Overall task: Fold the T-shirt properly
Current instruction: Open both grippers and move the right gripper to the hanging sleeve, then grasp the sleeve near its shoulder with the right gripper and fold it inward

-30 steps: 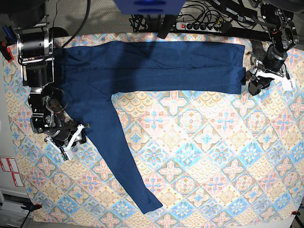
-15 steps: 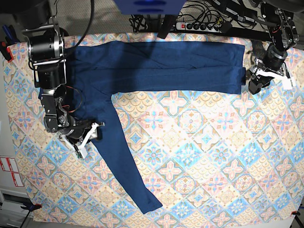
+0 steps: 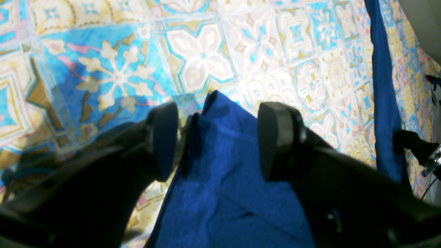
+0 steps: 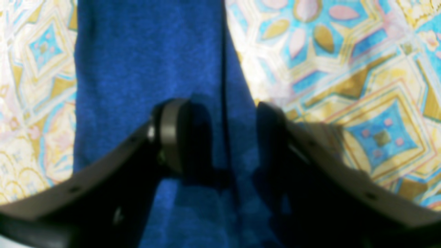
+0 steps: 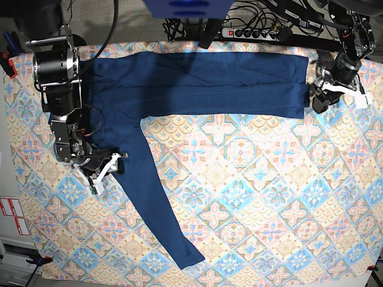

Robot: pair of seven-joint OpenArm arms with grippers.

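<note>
T-shirt (image 5: 197, 84) neck unseen, right pincer (image 4: 220, 134) view blurred

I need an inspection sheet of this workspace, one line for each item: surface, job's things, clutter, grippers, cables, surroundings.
Surface: patterned tablecloth, blue, yellow and pink tiles, covers the table.
Job's things: T-shirt, dark blue, lies flat as a folded band along the far edge; one long sleeve runs toward the near edge.
Clutter: nothing seen.
Grippers: left gripper open, jaws astride a corner of the shirt's end; right gripper open, low over the sleeve near its edge.
Cables: power strip and loose cables behind the table; thin wires at the right arm.
Surroundings: red-and-white labels beside the table.
</note>
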